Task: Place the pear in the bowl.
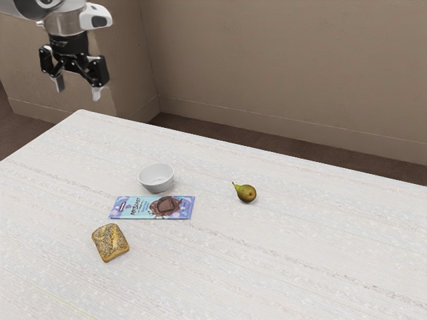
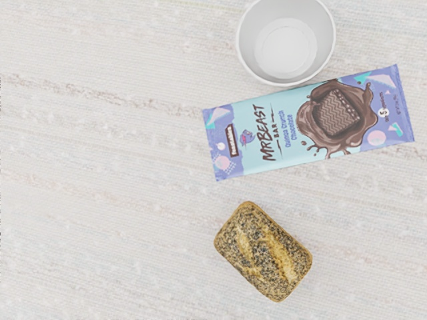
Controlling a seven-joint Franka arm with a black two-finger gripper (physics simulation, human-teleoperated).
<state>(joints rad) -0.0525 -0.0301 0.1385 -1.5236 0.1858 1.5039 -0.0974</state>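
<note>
Pale tabletop [image 1: 300, 267] bears a chocolate bar [image 1: 152, 207] between bowl [image 1: 156, 178] and bread [image 1: 110, 242]; fingers [image 1: 97, 93] stand apart.

A blue and purple chocolate bar [image 1: 152, 207] lies flat on the table [image 1: 300, 267]. In the exterior view, seedy bread [image 1: 110, 242] sits near, at its eight o'clock.

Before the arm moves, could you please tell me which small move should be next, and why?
Probably, carry the open end effector toward the pear, staying high. It hangs empty at the exterior view's upper left, while the pear lies on the table, to that view's right of the empty bowl.
</note>
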